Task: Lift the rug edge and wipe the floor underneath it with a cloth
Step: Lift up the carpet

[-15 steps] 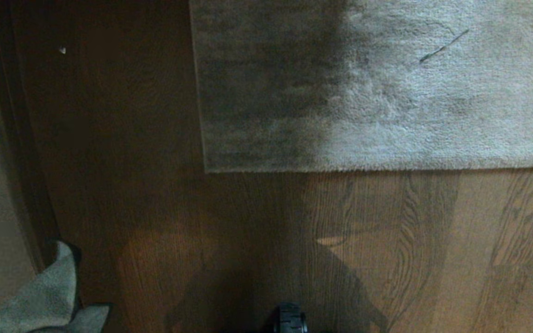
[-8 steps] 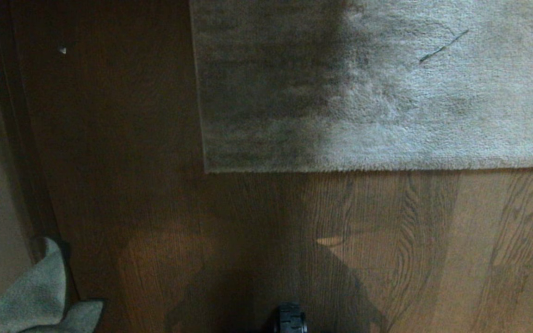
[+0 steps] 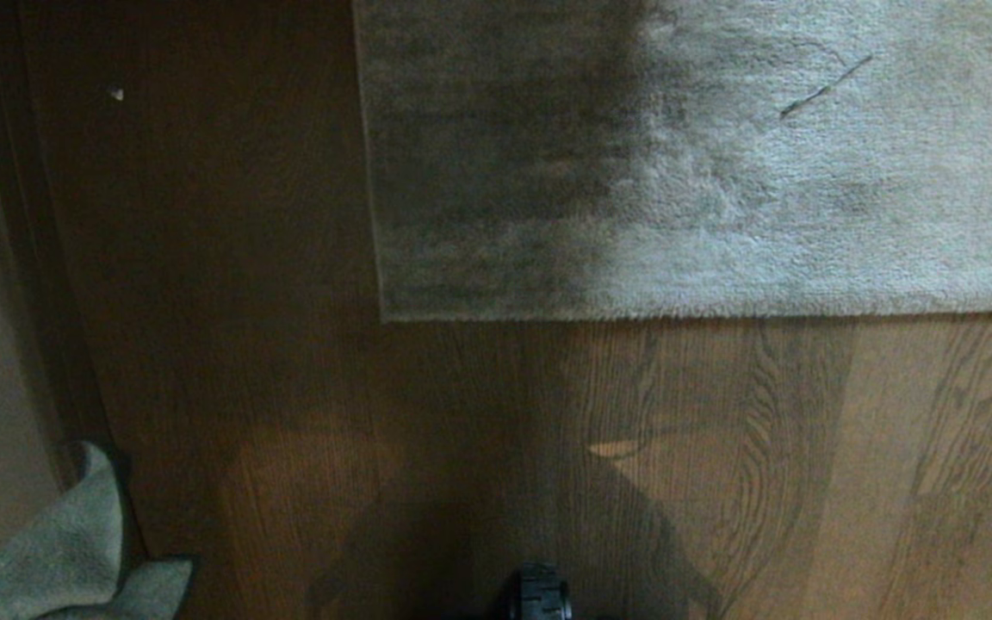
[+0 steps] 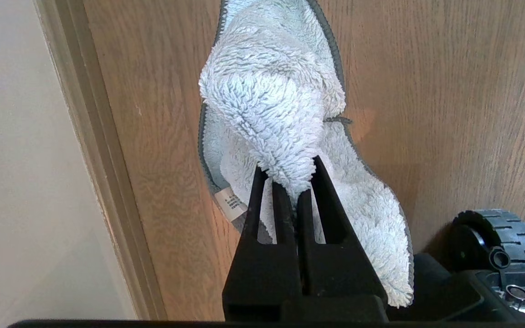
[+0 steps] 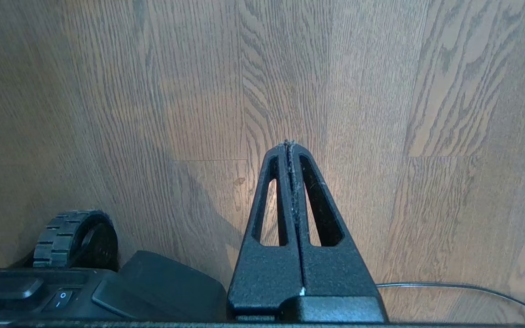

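Observation:
The grey-beige rug (image 3: 703, 164) lies flat ahead, its near edge (image 3: 711, 315) straight and its square corner (image 3: 386, 317) left of centre. Brown wood-grain floor (image 3: 496, 448) spreads in front of it. The light grey-blue cloth (image 4: 280, 118) hangs pinched between the fingers of my left gripper (image 4: 290, 175), which is shut on it near the skirting board; the cloth (image 3: 65, 551) also shows at the head view's bottom left corner. My right gripper (image 5: 288, 145) is shut on nothing, hovering over bare floor (image 5: 381, 91), away from the rug.
A pale wall (image 4: 21, 173) and skirting board (image 4: 103, 173) run along the left. The robot's base and wheel (image 4: 501, 237) sit close behind both grippers. A thin cable (image 5: 454, 287) lies on the floor by the right gripper. A small white speck (image 3: 116, 93) lies on the floor at far left.
The cloth in the left gripper has shifted a little left and down in the head view, then held still. The rug and right gripper have not moved.

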You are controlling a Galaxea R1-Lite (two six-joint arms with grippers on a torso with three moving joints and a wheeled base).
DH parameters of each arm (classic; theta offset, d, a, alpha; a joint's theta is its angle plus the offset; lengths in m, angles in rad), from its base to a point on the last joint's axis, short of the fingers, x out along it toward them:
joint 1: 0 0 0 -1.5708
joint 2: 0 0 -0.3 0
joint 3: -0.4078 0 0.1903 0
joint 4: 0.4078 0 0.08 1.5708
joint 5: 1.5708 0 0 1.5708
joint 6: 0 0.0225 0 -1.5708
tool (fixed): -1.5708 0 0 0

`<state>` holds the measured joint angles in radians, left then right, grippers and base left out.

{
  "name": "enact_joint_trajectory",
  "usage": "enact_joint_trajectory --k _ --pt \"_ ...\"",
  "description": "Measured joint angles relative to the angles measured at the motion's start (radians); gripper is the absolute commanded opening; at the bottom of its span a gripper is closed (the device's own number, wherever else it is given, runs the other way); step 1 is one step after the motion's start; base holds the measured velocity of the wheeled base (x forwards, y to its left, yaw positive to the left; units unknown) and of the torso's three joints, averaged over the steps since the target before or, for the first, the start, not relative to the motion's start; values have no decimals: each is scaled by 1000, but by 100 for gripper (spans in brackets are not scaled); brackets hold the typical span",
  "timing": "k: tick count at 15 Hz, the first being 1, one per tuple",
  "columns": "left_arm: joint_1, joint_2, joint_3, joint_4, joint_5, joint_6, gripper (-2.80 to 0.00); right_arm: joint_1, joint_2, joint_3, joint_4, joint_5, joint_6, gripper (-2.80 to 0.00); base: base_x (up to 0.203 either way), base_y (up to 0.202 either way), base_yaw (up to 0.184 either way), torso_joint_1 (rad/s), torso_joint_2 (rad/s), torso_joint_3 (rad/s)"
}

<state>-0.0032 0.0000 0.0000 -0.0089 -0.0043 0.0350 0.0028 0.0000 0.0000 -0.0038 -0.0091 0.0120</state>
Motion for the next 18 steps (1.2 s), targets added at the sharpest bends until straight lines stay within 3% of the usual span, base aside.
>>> enact_joint_trajectory --k 14,17,18 --pt "0 0 0 0 0 -1 -280 0 0 0 0 0 -4 -280 0 0 0 0 0 0" --pt "0 0 0 0 0 -1 -280 0 0 0 0 1 80 -280 0 0 0 0 0 0" --pt "0 0 0 0 0 -1 -280 0 0 0 0 1 50 -280 0 0 0 0 0 0"
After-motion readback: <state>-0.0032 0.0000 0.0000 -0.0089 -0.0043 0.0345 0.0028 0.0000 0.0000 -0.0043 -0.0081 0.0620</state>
